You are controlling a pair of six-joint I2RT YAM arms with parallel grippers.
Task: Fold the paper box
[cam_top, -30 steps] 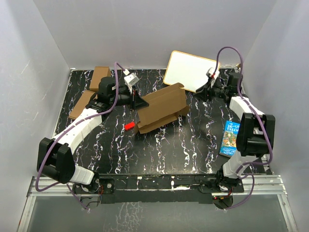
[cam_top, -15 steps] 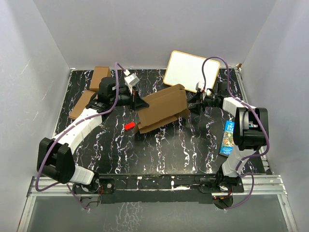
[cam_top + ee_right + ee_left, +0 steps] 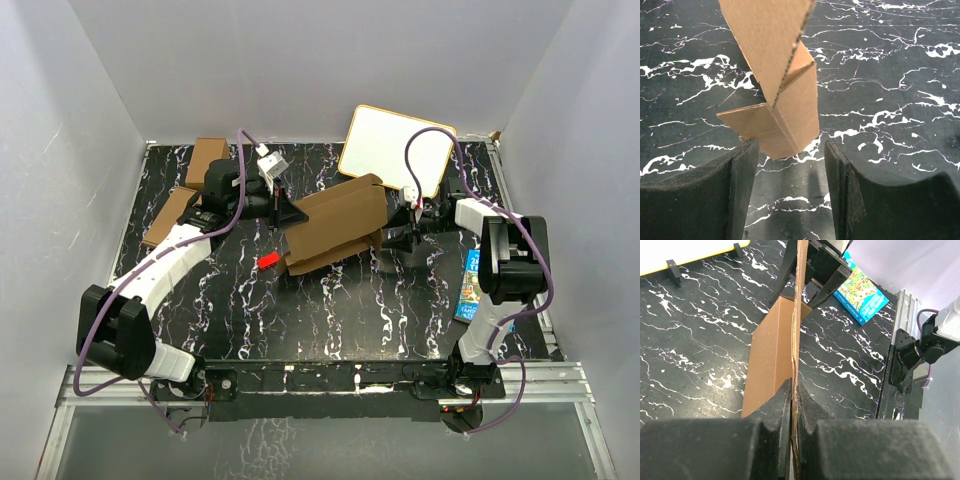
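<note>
black marbled table below. mid-table the paper box is held, long axis left to right, its left edge pinched tight by the left gripper; the right-end flap is framed just ahead of the right gripper, jaws parted.

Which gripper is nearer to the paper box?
Left. The left gripper is shut on the paper box at its left edge; the right gripper stands open at its right end, gripping nothing.

Shut in on three sides by plain pale walls, floored by a black, white-veined table, metal rail at near edge.
</note>
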